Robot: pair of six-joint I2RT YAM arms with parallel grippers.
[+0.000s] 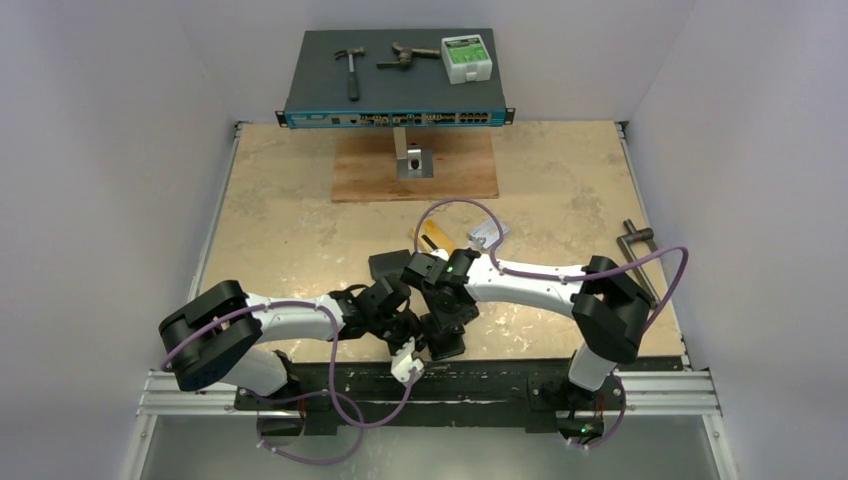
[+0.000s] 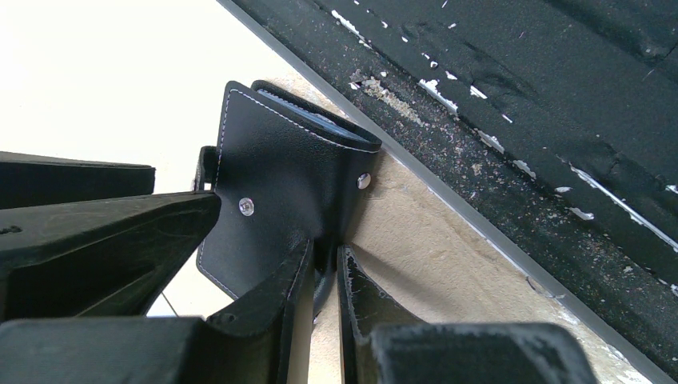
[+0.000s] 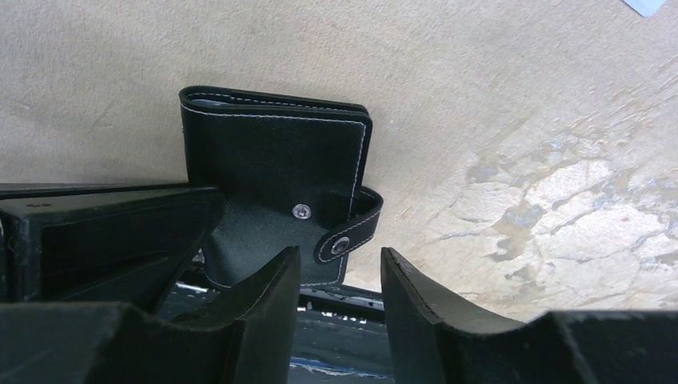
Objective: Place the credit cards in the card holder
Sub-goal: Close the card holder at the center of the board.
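Note:
The card holder (image 2: 280, 176) is a black stitched wallet with a snap tab (image 3: 345, 240), held up at the table's near edge (image 1: 447, 345). My left gripper (image 2: 326, 258) is shut on a thin leather flap at the holder's lower edge. My right gripper (image 3: 340, 260) is open, and the snap tab lies just past its fingertips with nothing pinched. In the top view both grippers meet at the holder, left gripper (image 1: 422, 335) and right gripper (image 1: 450, 318). A gold-orange credit card (image 1: 434, 239) and a silver-grey one (image 1: 488, 233) lie flat on the table behind the arms.
A plain black pouch (image 1: 387, 265) lies left of the right wrist. A wooden board (image 1: 415, 168) with a metal bracket sits at the back under a network switch (image 1: 395, 90) carrying tools. A metal crank (image 1: 640, 250) lies at the right edge. The black rail (image 2: 520, 120) borders the near side.

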